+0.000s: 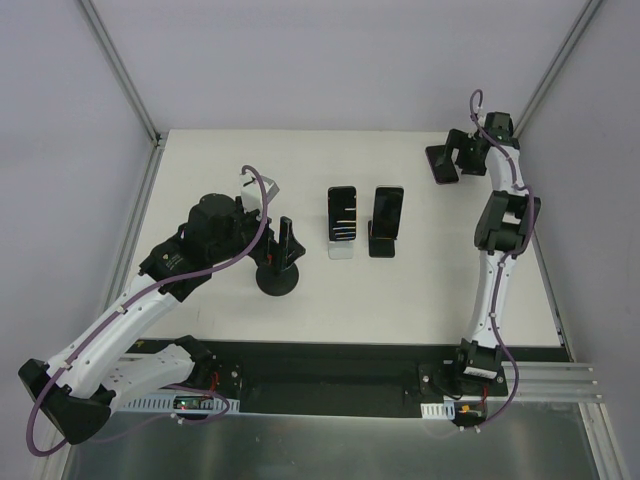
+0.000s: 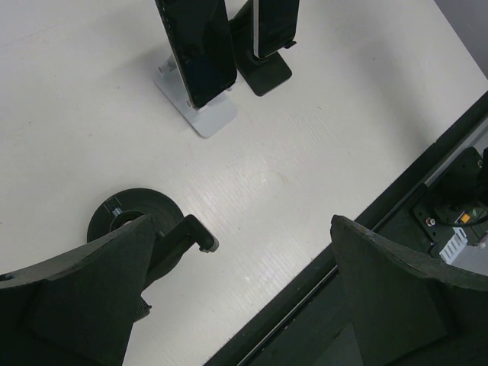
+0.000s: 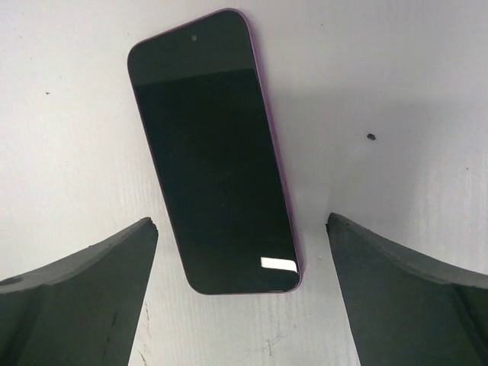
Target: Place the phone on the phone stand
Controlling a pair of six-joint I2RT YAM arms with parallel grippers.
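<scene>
A purple-edged phone (image 3: pixel 213 152) lies flat, screen up, at the table's back right; it also shows in the top view (image 1: pixel 441 163). My right gripper (image 3: pixel 240 225) is open over it, with a finger on each side of its lower end and clear of it; in the top view it is at the back right (image 1: pixel 458 157). An empty black phone stand with a round base (image 1: pixel 276 277) stands left of centre and shows in the left wrist view (image 2: pixel 128 216). My left gripper (image 2: pixel 242 229) is open and empty just above and beside this stand (image 1: pixel 272 238).
Two other phones stand upright mid-table: one on a white stand (image 1: pixel 342 216) (image 2: pixel 200 53), one on a black stand (image 1: pixel 386 220) (image 2: pixel 267 38). The table's near edge with a black rail (image 1: pixel 330 365) runs along the front. Grey walls enclose the table.
</scene>
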